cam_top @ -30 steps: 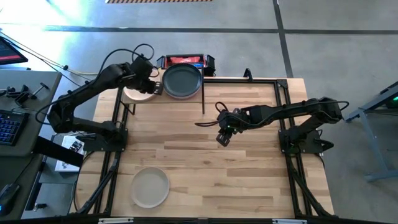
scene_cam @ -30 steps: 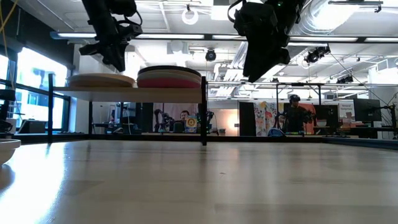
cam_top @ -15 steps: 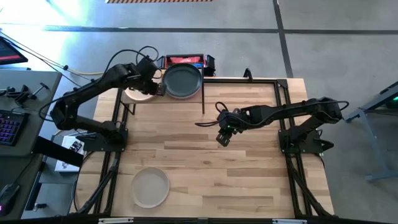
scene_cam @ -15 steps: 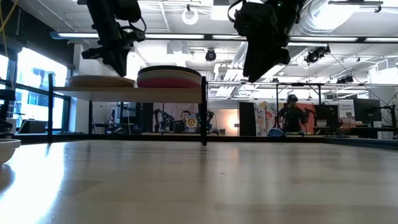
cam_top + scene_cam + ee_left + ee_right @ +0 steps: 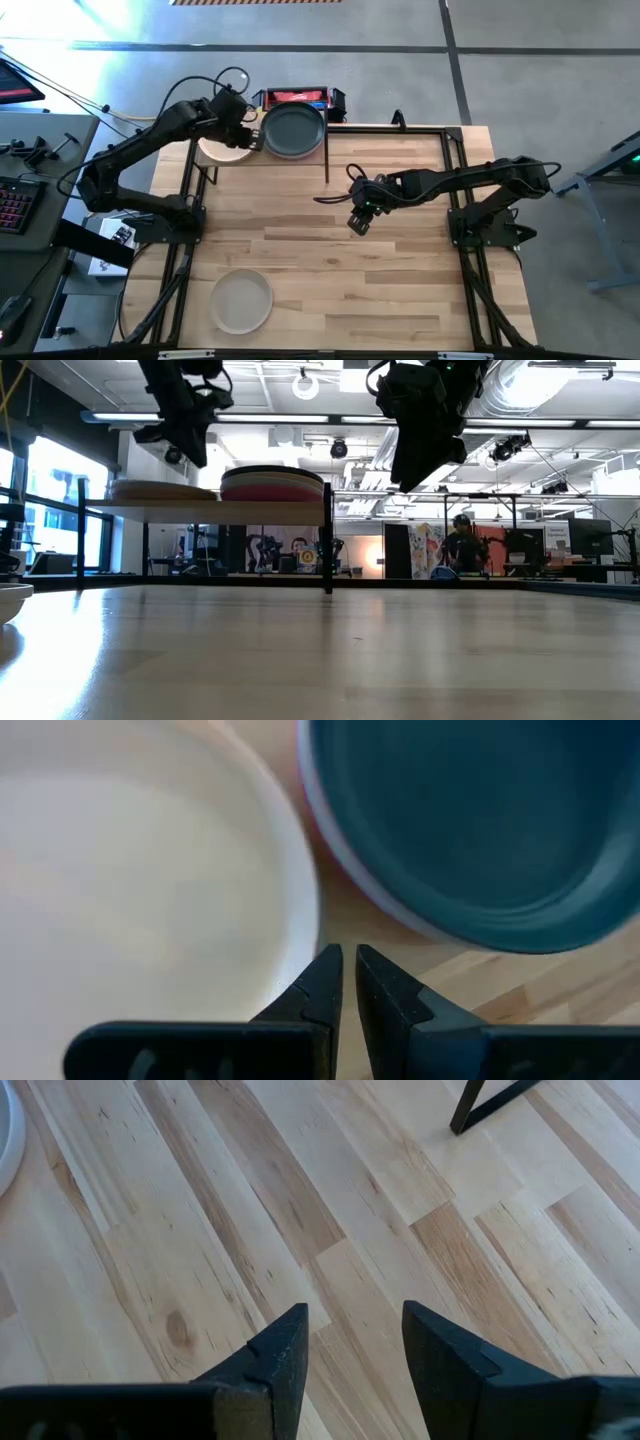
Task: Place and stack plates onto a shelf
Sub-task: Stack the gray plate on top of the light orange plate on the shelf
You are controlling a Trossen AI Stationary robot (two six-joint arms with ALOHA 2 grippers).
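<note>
Table [image 5: 400,270] mid open; shelf [image 5: 200,505] w/ 2 plate stacks [image 5: 293,130] blocks rear-left.

From above, my left arm covers part of the peach plate [image 5: 218,152]. The magenta plate [image 5: 272,492] shows only as an edge under the dark grey plate [image 5: 293,130]. The pale plate [image 5: 8,601] is cut off at the low view's edge.

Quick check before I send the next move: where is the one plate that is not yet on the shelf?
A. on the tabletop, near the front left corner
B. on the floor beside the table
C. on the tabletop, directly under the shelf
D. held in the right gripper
A. The high view shows a pale plate lying alone on the tabletop near its front left corner, while the right gripper hangs open and empty over mid-table.
</note>
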